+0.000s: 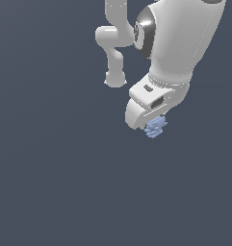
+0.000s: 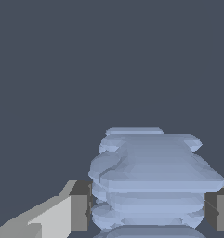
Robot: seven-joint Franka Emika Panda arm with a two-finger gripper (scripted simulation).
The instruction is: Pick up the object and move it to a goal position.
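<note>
The object (image 1: 156,127) is a small pale blue, ridged, lumpy block that shows just below the white hand of the arm in the exterior view. In the wrist view the object (image 2: 153,179) fills the space between the two fingers (image 2: 79,211), whose dark pads press against its sides. My gripper (image 2: 148,214) is shut on it. In the exterior view the fingers themselves are hidden behind the hand and the object.
The white arm (image 1: 180,43) reaches down from the upper part of the exterior view, with its base link (image 1: 115,72) behind it. Around it lies a plain dark grey-blue surface (image 1: 55,168).
</note>
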